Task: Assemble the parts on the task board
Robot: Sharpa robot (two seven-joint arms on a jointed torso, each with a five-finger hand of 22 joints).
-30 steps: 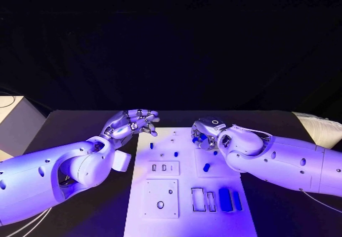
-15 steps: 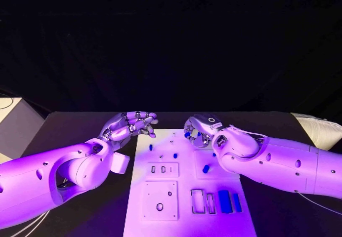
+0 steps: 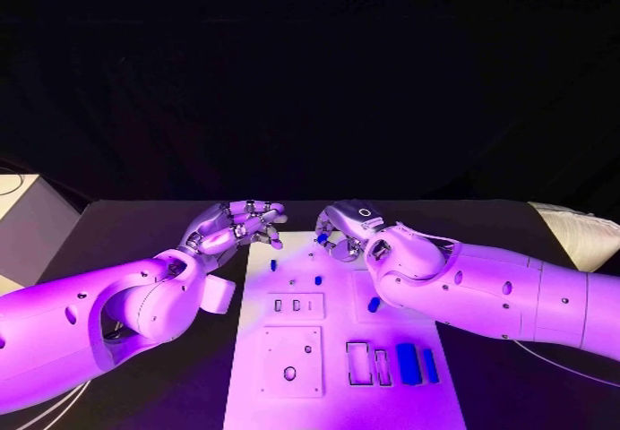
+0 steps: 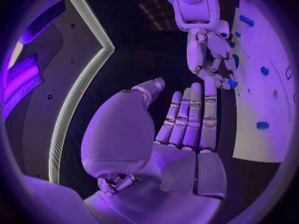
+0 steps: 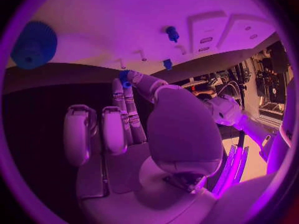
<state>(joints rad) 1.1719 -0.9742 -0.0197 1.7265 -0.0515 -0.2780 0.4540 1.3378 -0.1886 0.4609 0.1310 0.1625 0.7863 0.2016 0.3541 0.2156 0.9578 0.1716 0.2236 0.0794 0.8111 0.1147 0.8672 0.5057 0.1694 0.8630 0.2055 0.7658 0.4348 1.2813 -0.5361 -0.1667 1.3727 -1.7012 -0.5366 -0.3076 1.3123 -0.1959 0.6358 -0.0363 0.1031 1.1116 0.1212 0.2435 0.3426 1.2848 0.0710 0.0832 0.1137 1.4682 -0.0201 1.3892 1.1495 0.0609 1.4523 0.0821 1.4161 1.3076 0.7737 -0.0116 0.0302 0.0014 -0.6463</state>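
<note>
The white task board lies in the middle of the black table. My right hand hovers over the board's far end and pinches a small blue part at its fingertips. The left wrist view shows that right hand with the blue part above the board's edge. In the right wrist view the blue part sits between the fingertips. My left hand hangs beside the board's far left corner, fingers apart and holding nothing. Its fingers are partly bent.
Blue pegs and two blue bars stand on the board. A blue gear lies on the board near my right hand. A pale box stands at the table's left edge, a white bundle at its right.
My right hand has moved left and toward the board's far edge, carrying the blue part. My left hand has barely shifted.
</note>
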